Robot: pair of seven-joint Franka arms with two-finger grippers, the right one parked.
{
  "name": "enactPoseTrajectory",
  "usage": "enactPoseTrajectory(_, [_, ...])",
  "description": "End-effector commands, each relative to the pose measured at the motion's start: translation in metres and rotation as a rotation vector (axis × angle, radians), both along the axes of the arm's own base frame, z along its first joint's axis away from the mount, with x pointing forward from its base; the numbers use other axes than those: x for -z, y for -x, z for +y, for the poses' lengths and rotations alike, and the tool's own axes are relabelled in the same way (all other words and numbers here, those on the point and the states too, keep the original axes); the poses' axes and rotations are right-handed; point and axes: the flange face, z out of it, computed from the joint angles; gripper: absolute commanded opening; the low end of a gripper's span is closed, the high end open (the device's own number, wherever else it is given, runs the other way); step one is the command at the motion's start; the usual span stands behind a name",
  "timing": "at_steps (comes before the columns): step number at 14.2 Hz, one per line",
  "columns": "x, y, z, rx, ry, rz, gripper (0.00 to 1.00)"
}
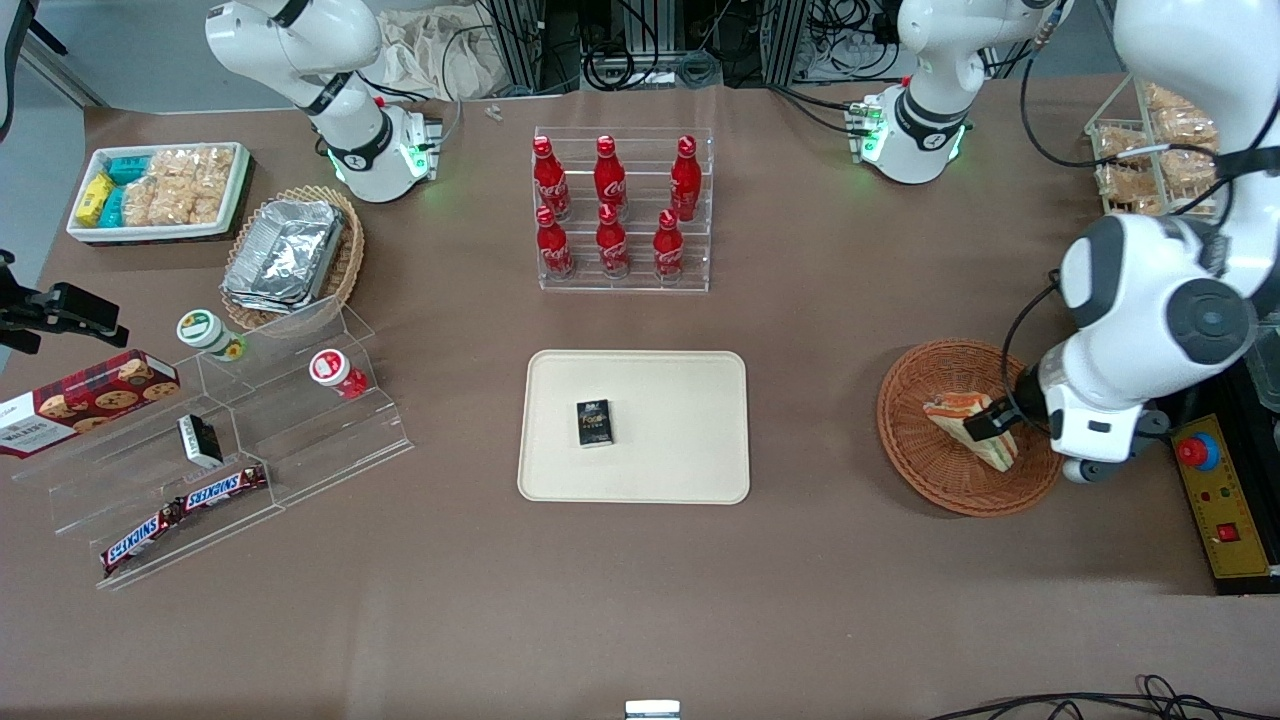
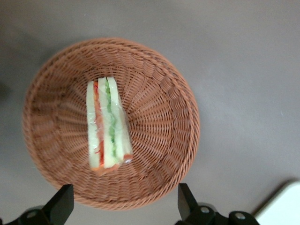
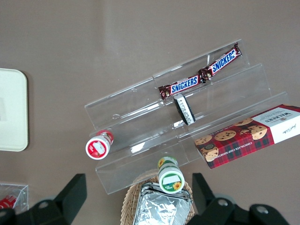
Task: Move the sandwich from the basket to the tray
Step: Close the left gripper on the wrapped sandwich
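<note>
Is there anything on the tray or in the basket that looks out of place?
Yes: a small dark box already lies on the tray. The sandwich lies in the basket, under the open gripper.

Brown-covered table (image 1: 640, 600) — black cables (image 1: 640, 50) along its edge, grey floor (image 1: 60, 50)

Your left arm bends down at the working end of the table, wrist pointing downward; its gripper (image 2: 124, 206) hangs with both fingers (image 2: 61, 206) spread wide apart.
</note>
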Motion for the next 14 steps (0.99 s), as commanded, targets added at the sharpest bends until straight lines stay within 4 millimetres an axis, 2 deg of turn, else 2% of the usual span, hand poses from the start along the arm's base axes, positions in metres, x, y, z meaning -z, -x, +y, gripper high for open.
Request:
enactPoseTrajectory(1, [0.024, 0.024, 0.005, -0.087, -0.032, -0.032, 1.00])
enactPoseTrajectory(3, [0.042, 0.022, 0.020, -0.153, -0.031, -0.030, 1.00])
enactPoseTrajectory(6, [0.057, 0.021, 0.033, -0.186, -0.034, -0.008, 1.00])
enactPoseTrajectory(14, [0.093, 0.016, 0.041, -0.246, -0.017, -0.006, 1.00])
